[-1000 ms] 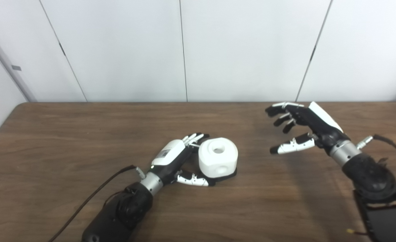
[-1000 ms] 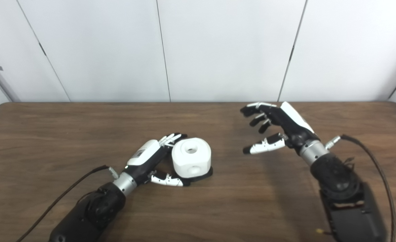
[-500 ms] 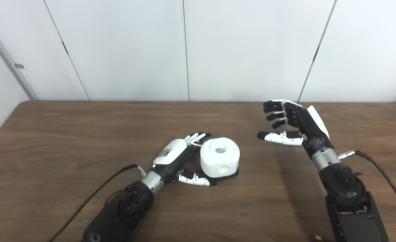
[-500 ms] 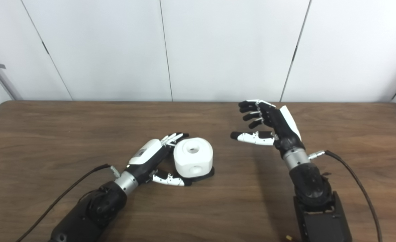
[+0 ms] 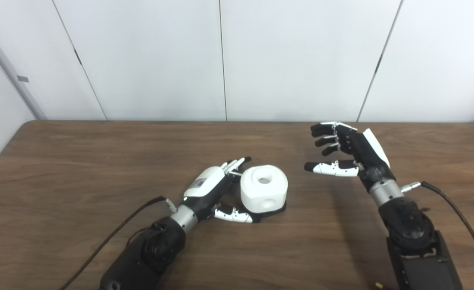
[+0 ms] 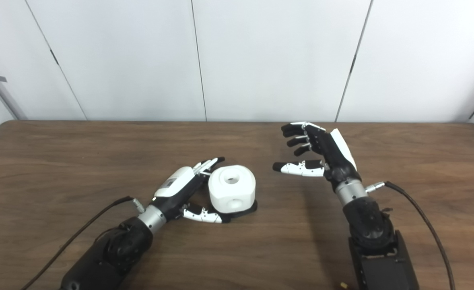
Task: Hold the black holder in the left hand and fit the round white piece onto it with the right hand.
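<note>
While my left hand [image 5: 211,189] lies low on the wooden table [image 5: 80,161], I see its fingers [image 5: 233,164] stretched out behind the round white piece [image 5: 264,193] and its thumb reaching along the front, close to the black holder [image 5: 275,209]. Whether fingers and thumb really press on either part I cannot tell, since the white piece hides the contact; the hand looks cupped around the pair rather than clenched. A dark cable [image 5: 112,235] runs from that wrist toward the near left edge.

At the middle of the table the white piece sits on top of the holder, of which only a thin black rim shows at the bottom right. The piece is a rounded block with a hole in its top face and another in the side facing me.

Off to the right, well apart from the piece, my right hand [image 5: 351,149] hangs above the table with fingers curled loosely and apart, thumb pointing left toward the piece, holding nothing. Its own cable [image 5: 458,217] trails off to the right.
</note>
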Action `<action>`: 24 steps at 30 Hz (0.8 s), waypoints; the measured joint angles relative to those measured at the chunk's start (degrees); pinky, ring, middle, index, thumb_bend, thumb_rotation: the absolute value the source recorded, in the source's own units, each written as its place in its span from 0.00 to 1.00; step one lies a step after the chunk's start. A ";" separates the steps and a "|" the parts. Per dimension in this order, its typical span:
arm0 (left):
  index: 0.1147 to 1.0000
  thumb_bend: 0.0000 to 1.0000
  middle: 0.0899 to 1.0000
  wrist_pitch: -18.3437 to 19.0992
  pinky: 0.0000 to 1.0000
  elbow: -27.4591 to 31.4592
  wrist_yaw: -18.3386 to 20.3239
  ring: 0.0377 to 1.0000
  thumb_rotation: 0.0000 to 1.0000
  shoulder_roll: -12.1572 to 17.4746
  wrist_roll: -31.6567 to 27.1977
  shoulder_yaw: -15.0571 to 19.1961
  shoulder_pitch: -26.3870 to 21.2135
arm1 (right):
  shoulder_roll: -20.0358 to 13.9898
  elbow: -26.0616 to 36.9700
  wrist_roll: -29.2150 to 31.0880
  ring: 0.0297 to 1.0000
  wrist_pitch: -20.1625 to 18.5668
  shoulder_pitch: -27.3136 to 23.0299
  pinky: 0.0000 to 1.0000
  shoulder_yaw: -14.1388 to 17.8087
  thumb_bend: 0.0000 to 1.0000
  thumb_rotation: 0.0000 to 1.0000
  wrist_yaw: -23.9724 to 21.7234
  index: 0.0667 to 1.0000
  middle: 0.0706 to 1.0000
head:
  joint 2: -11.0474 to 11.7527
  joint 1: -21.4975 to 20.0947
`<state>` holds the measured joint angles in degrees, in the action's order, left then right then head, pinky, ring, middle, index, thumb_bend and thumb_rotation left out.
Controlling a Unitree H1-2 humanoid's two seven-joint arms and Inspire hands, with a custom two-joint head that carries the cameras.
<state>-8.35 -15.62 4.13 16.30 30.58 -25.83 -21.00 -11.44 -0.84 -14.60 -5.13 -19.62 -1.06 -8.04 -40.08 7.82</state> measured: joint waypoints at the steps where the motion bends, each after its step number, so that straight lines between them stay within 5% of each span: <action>1: 0.95 1.00 1.00 0.94 1.00 0.64 0.34 1.00 0.32 0.07 0.46 -0.14 -0.01 | 0.00 0.02 0.00 0.64 -0.01 0.04 0.55 -0.03 0.65 0.16 0.00 0.68 0.69 | -0.09 0.00; 13: 0.97 1.00 1.00 9.30 1.00 7.00 1.51 1.00 0.30 0.56 2.36 0.89 2.28 | -0.14 0.08 0.01 0.64 -0.04 0.12 0.54 -0.01 0.65 0.19 0.00 0.67 0.69 | -0.09 0.70; 24: 0.95 1.00 1.00 9.41 1.00 9.31 2.50 1.00 0.29 2.09 2.35 3.45 4.60 | -0.40 -0.41 0.00 0.64 0.03 0.05 0.54 0.03 0.62 0.21 0.09 0.67 0.69 | 0.17 1.05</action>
<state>1.06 -6.31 6.63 18.40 32.94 -22.37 -16.40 -11.84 -1.25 -14.60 -5.11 -19.57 -1.04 -7.95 -39.90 8.88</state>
